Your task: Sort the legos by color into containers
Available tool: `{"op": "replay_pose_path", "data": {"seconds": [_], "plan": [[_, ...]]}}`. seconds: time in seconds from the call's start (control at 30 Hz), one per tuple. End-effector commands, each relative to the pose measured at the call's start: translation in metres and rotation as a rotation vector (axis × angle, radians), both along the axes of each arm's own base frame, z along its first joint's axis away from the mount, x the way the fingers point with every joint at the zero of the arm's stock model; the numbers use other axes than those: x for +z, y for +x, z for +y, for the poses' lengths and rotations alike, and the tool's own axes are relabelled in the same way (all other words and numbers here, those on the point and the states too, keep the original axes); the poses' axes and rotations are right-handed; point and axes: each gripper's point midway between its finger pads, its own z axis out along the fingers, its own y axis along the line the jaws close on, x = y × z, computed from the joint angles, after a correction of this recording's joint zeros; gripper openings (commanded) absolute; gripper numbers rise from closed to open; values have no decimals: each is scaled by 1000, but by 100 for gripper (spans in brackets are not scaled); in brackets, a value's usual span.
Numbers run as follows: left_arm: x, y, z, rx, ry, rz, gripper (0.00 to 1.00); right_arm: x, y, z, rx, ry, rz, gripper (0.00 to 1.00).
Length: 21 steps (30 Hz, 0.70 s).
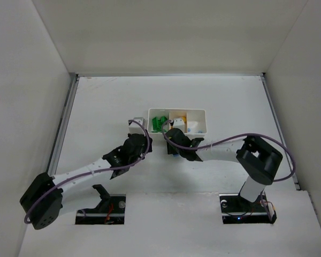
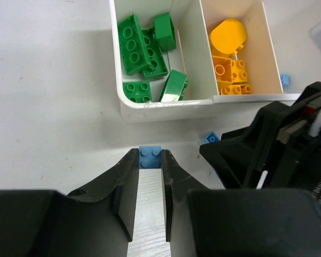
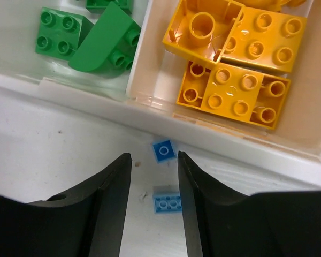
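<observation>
The left gripper (image 2: 150, 160) is clamped tight on one light blue brick (image 2: 150, 155), pinched at its fingertips just short of the white tray (image 2: 166, 103). The tray lies at the gripper's 12 o'clock on the table (image 2: 48, 112). The tray's left compartment holds five green bricks (image 2: 134, 43). The middle compartment, at 3 o'clock from it, holds yellow-orange bricks (image 2: 228, 35), at least four by count. The right compartment (image 1: 197, 124) holds pale pieces too small to count from the top view. The right gripper (image 3: 154, 156) stands about half open with nothing in its grasp. Two loose blue bricks rest on the table by it: a single-stud one (image 3: 163, 150) at its 12 o'clock, just beside the tray's near wall, and a two-stud one (image 3: 167, 202) lying between its fingers.
</observation>
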Motion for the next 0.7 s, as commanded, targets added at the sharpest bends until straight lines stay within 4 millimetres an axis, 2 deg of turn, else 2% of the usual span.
{"op": "replay_pose_path", "data": {"seconds": [0.0,0.23,0.5,0.67], "plan": [[8,2,4,-5,-8,-26,16,6,9,8,0,5,-20,45],[12,5,9,0,-22,-32,16,-1,13,13,6,-12,-5,43],[15,6,11,7,-27,-39,16,-7,9,12,13,-17,13,23],[32,10,5,0,-51,-66,16,20,3,13,14,47,-48,20]]}}
